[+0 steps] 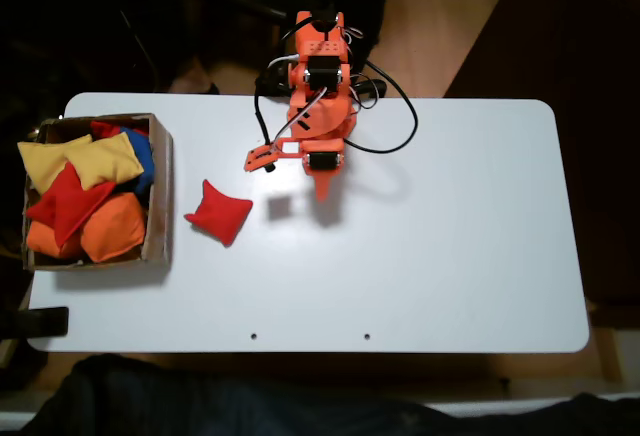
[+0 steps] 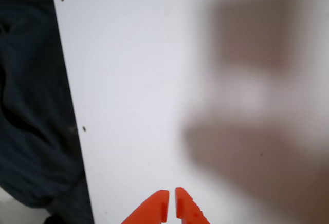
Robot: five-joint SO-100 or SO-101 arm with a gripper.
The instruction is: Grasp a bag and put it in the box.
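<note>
A: Entry, fixed view. Where's the bag (image 1: pixel 218 212)?

B: Red beanbag lying flat on the tabletop (image 1: pixel 430 256), toward its left end, just beside the box's right wall but apart from it. Nothing touching it.

A: And the box (image 1: pixel 158 196)?

B: At the tabletop's left edge, already holding yellow, orange, red and blue beanbags, piled nearly to the rim.

A: Arm status?

B: Orange arm folded up near the far edge, about mid-length. The pincer (image 2: pixel 171 206) enters the wrist view from the bottom; its two tips sit almost together with a thin slit between, so closed and empty. It looks down on bare white surface toward the near edge, with a blurred shadow to the right.

A: Step in hand?

B: My reading: the reach has not begun. The grasp is still to come.

A: Next move calls for?

B: Swing left in the fixed view, spread the jaws wide enough for the plump bag, descend over its middle, then close.
</note>
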